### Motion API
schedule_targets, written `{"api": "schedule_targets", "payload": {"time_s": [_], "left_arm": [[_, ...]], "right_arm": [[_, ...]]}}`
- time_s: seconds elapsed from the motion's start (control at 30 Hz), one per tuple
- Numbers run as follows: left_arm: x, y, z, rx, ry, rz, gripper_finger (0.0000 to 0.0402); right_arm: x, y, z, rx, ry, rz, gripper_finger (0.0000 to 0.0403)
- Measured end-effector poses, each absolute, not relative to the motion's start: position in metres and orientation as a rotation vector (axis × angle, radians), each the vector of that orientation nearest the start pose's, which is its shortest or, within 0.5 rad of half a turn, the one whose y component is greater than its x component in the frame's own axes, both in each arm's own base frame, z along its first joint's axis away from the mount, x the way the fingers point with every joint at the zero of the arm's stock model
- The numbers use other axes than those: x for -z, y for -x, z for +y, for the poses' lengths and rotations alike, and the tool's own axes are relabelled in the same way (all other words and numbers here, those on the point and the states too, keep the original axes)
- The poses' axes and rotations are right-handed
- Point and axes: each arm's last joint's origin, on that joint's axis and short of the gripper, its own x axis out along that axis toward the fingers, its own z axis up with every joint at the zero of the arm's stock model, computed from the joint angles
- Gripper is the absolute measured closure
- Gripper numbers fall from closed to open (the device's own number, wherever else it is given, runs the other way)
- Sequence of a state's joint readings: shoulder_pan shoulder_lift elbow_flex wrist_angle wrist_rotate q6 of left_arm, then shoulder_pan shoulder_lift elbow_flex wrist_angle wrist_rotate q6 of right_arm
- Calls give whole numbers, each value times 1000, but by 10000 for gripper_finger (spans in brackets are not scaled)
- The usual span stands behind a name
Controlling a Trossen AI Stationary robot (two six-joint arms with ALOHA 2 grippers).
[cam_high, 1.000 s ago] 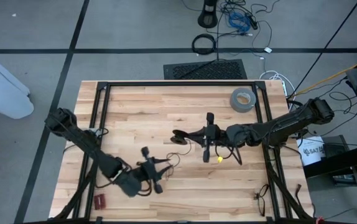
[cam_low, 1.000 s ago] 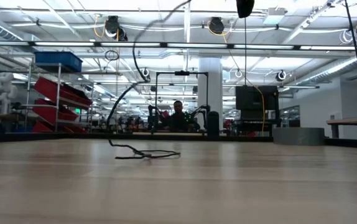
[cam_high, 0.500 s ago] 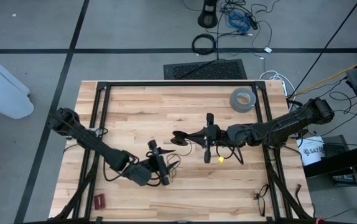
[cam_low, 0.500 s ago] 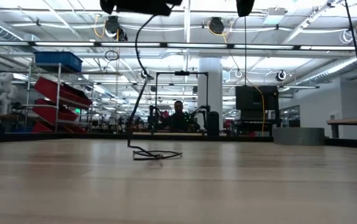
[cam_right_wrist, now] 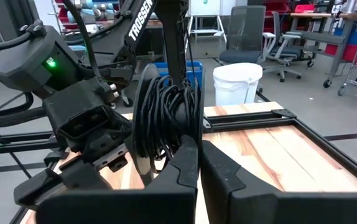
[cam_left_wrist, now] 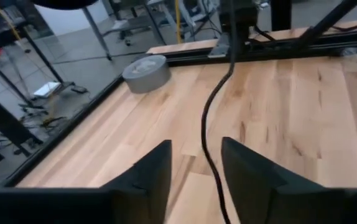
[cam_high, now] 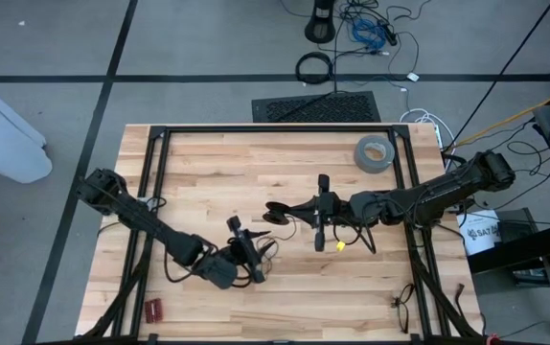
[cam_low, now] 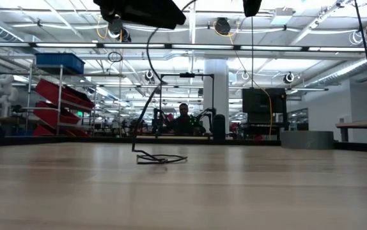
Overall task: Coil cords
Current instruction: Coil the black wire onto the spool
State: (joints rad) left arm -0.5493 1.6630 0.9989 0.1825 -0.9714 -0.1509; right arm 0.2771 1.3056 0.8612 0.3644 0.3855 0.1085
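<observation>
High view: I find the left gripper (cam_high: 253,264) near the table's front, and the right gripper (cam_high: 277,214) mid-table holding the thin black wire cord (cam_high: 277,212).
Low view: loose cord lies on the pale wooden table (cam_low: 183,191).
Left wrist view: fingers (cam_left_wrist: 157,171) parted, cord passing between them.
Right wrist view: fingers (cam_right_wrist: 188,165) clamped on the coiled cord.

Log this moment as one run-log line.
left pincer: open, cord runs between its fingers | right pincer: shut on cord coil | coiling unfinished

Left arm reaches into the high view's lower middle, left gripper (cam_high: 251,261) with fingers (cam_left_wrist: 152,173) parted; right arm stretches in from the right, right gripper (cam_high: 277,213) pinched closed at centre
</observation>
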Motion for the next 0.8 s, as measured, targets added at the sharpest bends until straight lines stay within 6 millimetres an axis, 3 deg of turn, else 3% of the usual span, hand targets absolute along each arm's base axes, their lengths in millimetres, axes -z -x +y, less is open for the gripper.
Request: {"api": "schedule_targets", "payload": {"time_s": [0.3, 0.63, 0.8], "left_arm": [[-223, -307, -167, -432, -197, 319, 387], [-222, -307, -168, -369, -161, 333, 383], [-220, -300, -168, -507, -243, 337, 397]], "right_arm": [[-300, -284, 69, 112, -82, 69, 403], [-300, -284, 69, 112, -85, 63, 403], [-300, -284, 70, 103, -88, 64, 403]]}}
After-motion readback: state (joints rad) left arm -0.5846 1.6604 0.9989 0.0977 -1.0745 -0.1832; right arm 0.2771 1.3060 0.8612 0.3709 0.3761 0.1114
